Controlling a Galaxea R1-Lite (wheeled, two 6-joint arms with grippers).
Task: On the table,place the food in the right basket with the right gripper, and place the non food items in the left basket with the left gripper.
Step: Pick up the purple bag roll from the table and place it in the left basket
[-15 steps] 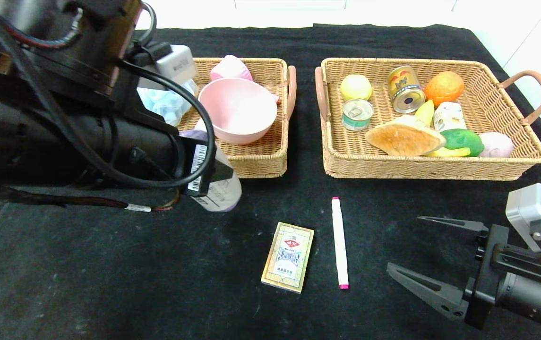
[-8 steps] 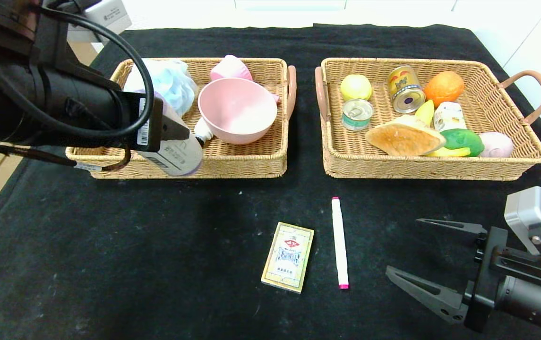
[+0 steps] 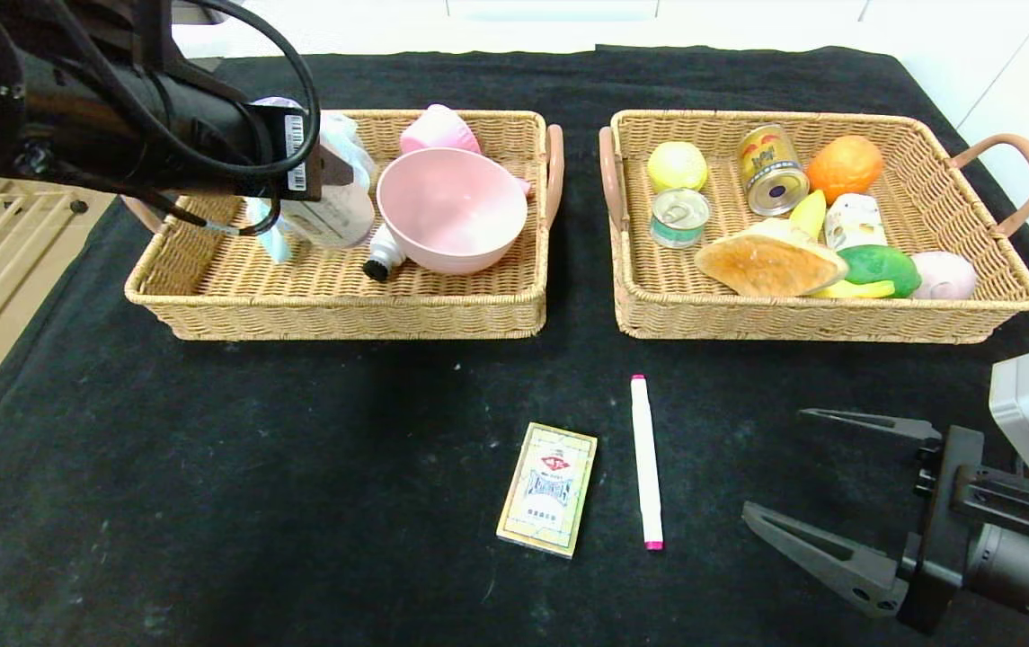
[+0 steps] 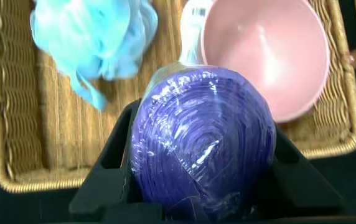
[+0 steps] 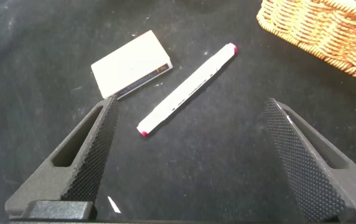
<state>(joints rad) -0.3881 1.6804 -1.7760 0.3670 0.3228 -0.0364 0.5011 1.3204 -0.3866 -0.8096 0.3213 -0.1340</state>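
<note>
Covering the table (image 3: 208, 467), black cloth (image 3: 298, 539) looks dusty.

We look down past our left gripper (image 4: 203, 180), whose black fingers (image 4: 112, 168) clamp either side of a rounded purple bottle wrapped in glossy clear film (image 4: 203, 140). Beneath it lies the woven wicker basket (image 4: 16, 155). Inside the basket we see a light blue mesh bath sponge (image 4: 91, 37) and a pink plastic bowl (image 4: 268, 53), with a white bottle (image 4: 193, 25) just beside the bowl.
</note>
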